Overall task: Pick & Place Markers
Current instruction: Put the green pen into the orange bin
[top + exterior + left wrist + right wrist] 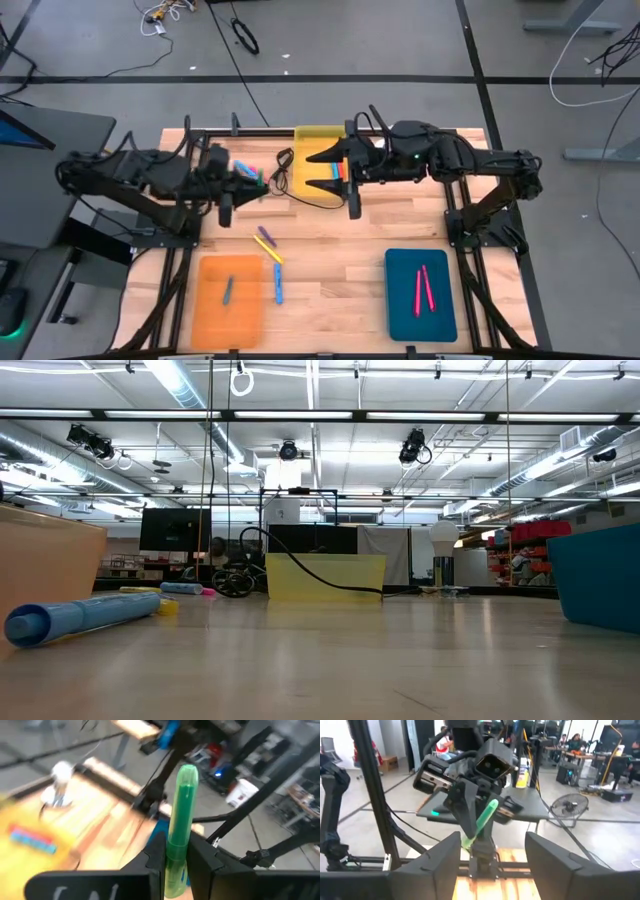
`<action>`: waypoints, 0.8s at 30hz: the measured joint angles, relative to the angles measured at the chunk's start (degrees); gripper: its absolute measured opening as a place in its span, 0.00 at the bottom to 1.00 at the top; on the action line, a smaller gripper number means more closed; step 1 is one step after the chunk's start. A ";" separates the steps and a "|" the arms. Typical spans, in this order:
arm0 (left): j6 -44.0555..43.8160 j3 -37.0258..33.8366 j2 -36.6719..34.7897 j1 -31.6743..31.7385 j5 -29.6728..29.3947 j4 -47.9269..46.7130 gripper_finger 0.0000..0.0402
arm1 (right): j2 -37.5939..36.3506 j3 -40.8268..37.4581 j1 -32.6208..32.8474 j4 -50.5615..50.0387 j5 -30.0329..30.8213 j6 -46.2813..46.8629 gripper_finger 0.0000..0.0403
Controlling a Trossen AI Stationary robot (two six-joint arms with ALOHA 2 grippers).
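**Green marker held aloft beside the yellow tray**

The left gripper (175,862) is clenched on the green marker (181,815), raised at centre-left of the high view, apparently for carrying to a tray. The right gripper (492,850), fingers spread and empty, hovers over the yellow tray (312,140), facing it, well apart.

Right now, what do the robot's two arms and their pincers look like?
Both arms are dark, almost black, built from chunky jointed segments with black cables running along them. The right arm shows a small green light on its body. Each ends in a two-fingered black pincer: the left pincer has flat, blocky fingers, and the right pincer has broad, angular black fingers.
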 joint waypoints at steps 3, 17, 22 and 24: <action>-8.45 0.00 -1.83 -2.17 -3.24 -7.23 0.13 | -0.41 -0.02 -1.06 -1.00 -0.16 -0.33 0.57; -43.58 0.00 -4.75 -12.11 -3.13 -32.47 0.13 | -4.33 -0.04 -8.01 -5.82 -0.24 -6.66 0.57; -53.31 0.00 -4.56 -15.22 -2.75 -36.99 0.13 | -4.50 -0.04 -9.99 -6.65 -0.23 -8.85 0.56; -56.84 0.00 -4.15 -16.44 -2.77 -38.59 0.13 | -4.50 -0.04 -10.59 -7.55 -0.26 -9.11 0.56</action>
